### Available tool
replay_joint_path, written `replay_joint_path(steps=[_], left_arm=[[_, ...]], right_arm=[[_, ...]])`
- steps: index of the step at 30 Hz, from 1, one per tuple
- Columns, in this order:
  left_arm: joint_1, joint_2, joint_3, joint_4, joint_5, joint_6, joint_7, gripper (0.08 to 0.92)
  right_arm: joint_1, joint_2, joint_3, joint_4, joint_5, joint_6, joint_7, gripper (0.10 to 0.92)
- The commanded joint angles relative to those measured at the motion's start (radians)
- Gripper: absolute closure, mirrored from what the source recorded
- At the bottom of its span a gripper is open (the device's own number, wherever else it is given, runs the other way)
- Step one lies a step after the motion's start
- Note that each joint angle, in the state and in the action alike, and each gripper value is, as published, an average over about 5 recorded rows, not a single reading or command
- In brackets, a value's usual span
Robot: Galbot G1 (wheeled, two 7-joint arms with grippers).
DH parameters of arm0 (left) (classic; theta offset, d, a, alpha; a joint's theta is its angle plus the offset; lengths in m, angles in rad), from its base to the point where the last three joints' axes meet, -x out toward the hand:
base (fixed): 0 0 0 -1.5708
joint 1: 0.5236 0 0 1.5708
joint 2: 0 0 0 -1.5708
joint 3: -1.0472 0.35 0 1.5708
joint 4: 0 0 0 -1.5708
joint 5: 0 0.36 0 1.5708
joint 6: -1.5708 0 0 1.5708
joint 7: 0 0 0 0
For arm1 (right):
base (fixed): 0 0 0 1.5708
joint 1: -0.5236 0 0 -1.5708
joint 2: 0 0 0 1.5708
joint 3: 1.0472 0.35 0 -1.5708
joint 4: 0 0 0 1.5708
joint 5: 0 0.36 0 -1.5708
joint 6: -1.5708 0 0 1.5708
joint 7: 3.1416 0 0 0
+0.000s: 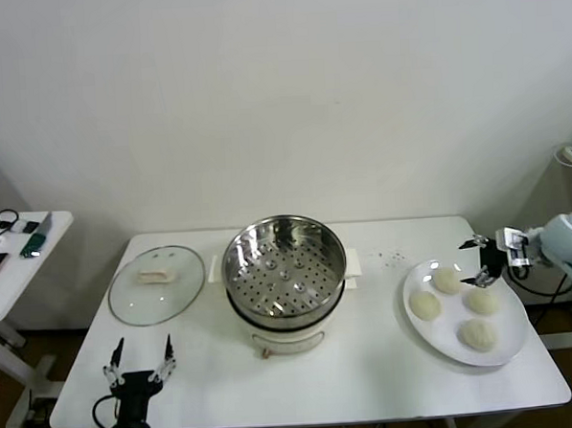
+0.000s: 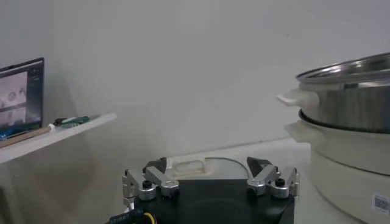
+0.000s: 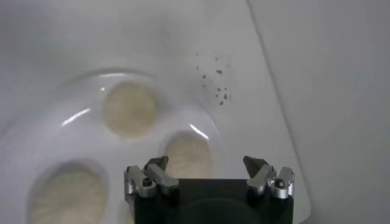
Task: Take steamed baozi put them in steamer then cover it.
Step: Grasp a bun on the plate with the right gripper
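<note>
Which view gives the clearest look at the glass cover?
The head view: the whole cover lies flat on the table left of the steamer, handle up. The left wrist view shows only its handle and far rim behind the open left gripper. The right wrist view misses it.

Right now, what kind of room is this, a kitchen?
Probably a robot test room, not a home kitchen: a plain white folding table against a bare white wall, holding a shiny steel steamer pot and a white plate of cream-white round buns.
</note>
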Motion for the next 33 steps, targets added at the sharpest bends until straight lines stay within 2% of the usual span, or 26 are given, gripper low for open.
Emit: replay_joint_path(steps=[1, 18, 33], left_arm=[[0.000, 0.003, -0.001, -0.003, 0.001, 0.007, 0.000, 0.177], [-0.036, 0.029, 0.008, -0.001, 0.032, 0.039, -0.002, 0.177], [-0.036, 0.035, 0.006, -0.001, 0.039, 0.041, -0.004, 0.177]], right_arm=[[0.232, 0.065, -0.242, -0.178, -0.060, 0.018, -0.075, 0.203], [0.210, 0.281, -0.233, -0.405, -0.116, 0.076, -0.060, 0.203], [0.193, 0.303, -0.237, -0.432, -0.127, 0.090, -0.067, 0.203]])
